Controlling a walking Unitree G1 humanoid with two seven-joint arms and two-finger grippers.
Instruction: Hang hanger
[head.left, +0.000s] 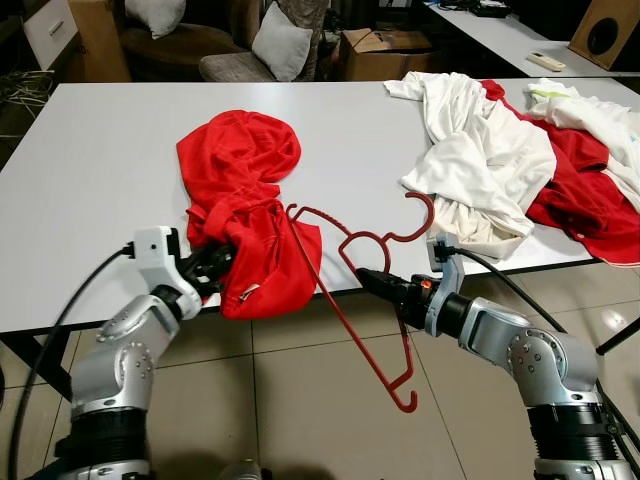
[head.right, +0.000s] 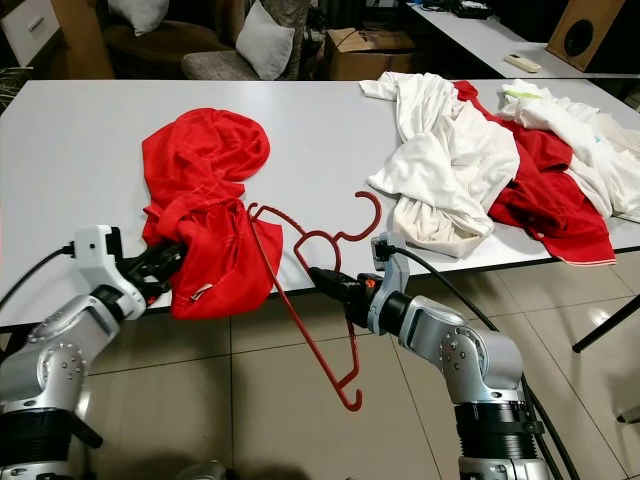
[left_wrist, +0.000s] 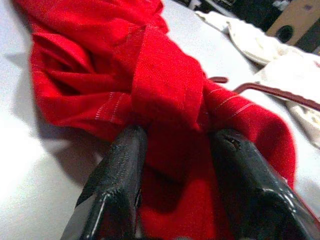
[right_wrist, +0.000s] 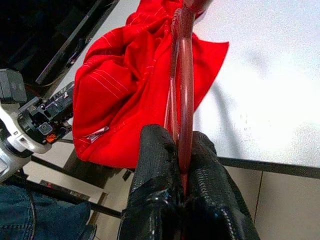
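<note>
Nearest the head camera, the right gripper (head.left: 368, 277) hangs just off the front edge of the white rectangular table (head.left: 100, 160), its two black fingers (right_wrist: 155, 165) pressed together on a thin bar of the dark red plastic clothes hanger (head.left: 345, 300). That hanger is tilted: its hook curls up over the table edge beside the gripper, one arm reaches over the red garment, and its other end hangs down below the table over the tiled floor (head.left: 300, 400). To the robot's left, the left gripper (head.left: 215, 265) is at the same table edge, with its fingers (left_wrist: 120, 170) set apart on either side of a bunched fold of the crumpled red fabric garment (head.left: 240, 190); cloth fills the gap between them. This garment lies on the table and droops over its front edge. Further right on the table sits a heap of white and red clothes (head.left: 510, 150). Beyond the table stand a cardboard box (head.left: 385, 50) and cushioned chairs (head.left: 250, 45).
</note>
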